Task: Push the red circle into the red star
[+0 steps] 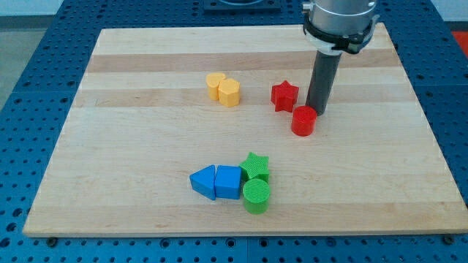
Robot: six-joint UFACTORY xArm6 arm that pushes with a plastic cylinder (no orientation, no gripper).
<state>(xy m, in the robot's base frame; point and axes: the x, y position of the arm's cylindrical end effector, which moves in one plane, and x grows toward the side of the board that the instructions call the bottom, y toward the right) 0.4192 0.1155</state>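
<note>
**Camera view: my tip sits behind the red circle, beside the red star**

Camera view has my dark rod coming down from the view's top right, and my tip (316,111) meets the wooden board (146,73) just above and to the right of the red circle (303,120). Tip and circle look to be touching, or close to it; I cannot tell for sure. I carry no claw, only this rod, so nothing is gripped.

Just up and to the left of the circle stands the red star (284,95), with a narrow gap between them.

Further left, two yellow blocks (223,89) stand pressed together. Near the view's bottom, a blue triangle (204,181) touches a blue square (228,182), with a green star (255,166) and a green circle (257,196) clustered against its right side.
</note>
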